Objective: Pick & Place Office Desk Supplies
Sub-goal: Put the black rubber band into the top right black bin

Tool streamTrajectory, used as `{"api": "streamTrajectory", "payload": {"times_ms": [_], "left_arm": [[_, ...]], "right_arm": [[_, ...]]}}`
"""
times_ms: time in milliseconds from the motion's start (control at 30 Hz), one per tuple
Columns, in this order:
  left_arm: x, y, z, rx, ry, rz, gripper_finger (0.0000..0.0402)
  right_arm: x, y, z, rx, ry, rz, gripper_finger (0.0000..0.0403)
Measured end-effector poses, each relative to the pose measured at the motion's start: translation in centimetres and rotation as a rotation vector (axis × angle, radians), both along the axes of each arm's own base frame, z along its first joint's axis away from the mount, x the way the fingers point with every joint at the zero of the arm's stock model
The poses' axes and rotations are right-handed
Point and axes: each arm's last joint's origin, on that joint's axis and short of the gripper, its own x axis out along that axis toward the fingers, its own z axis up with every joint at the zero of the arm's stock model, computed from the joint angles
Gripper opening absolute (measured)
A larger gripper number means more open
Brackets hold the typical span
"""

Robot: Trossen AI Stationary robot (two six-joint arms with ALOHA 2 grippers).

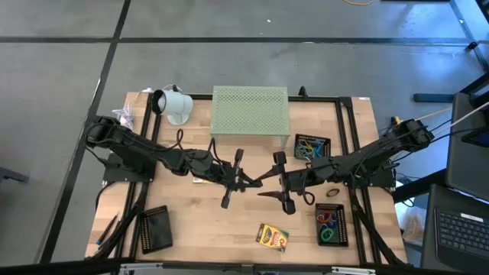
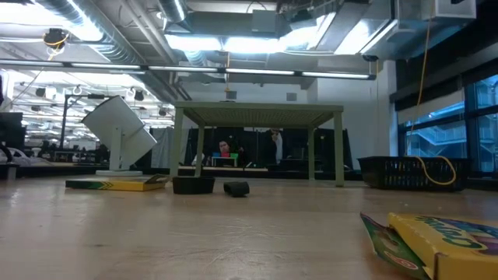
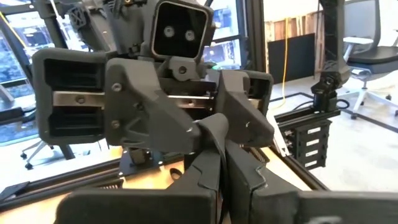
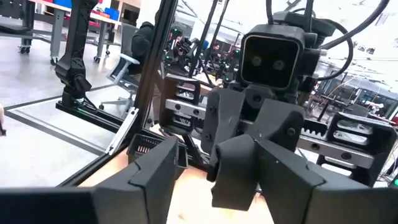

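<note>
Left hand and right hand meet tip to tip above the middle of the desk, each arm reaching in from its own side. Left hand's fingers are pressed together, nothing visible between them. Right hand's fingers are spread apart; whether anything passes between the two hands cannot be told.

Just beyond both hands stands the pale green perforated stand, with the white lamp-like object off to the left hand's outer side. One crayon box lies flat on the desk near the front edge, closer to the right hand. A second crayon box lies under the left arm, seen at desk level. Beside the right arm, a black tray near the stand holds tangled rubber-band loops, and another black tray toward the front holds red, green and blue loops. A dark empty-looking tray sits at the left arm's front side.
</note>
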Motion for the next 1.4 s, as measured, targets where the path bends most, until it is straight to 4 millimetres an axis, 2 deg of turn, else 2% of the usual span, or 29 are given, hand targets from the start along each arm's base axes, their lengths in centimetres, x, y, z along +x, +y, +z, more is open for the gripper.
{"api": "streamTrajectory", "payload": {"times_ms": [133,467,567,700,833,1033,1200,1300,1400], "left_arm": [[0.0,0.0,0.0,0.001,0.0,-0.001,0.0004],[0.0,-0.1,-0.1,0.004,0.005,-0.008,0.0005],[0.0,-0.1,-0.1,-0.002,0.007,-0.008,0.0011],[-0.1,-0.3,-0.1,-0.014,0.012,-0.007,0.0039],[-0.1,-0.5,-0.3,-0.012,0.023,0.0,0.0087],[-0.1,-0.1,-0.7,-0.027,0.063,0.145,0.0161],[-0.2,0.5,-1.0,-0.008,0.106,0.326,0.019],[-0.3,0.8,-1.5,0.021,0.146,0.421,0.0193],[-0.3,1.0,-1.6,0.031,0.147,0.487,0.0192]], "right_arm": [[0.0,0.0,0.0,0.0,0.0,0.0,0.0171],[0.0,0.0,0.0,0.0,-0.001,0.001,0.0039],[0.0,0.0,0.0,0.0,-0.001,0.003,0.0011],[0.0,0.0,0.0,0.036,0.01,-0.002,0.0012],[0.0,-0.1,-0.1,0.091,0.04,-0.039,0.001],[-0.4,-0.7,-0.2,0.147,0.114,-0.173,0.0009],[-2.4,-1.9,0.3,0.212,0.243,-0.3,0.0008],[-4.1,-2.6,0.9,0.305,0.321,-0.326,0.0008],[-5.6,-3.2,0.4,0.381,0.457,-0.378,0.0009]]}}
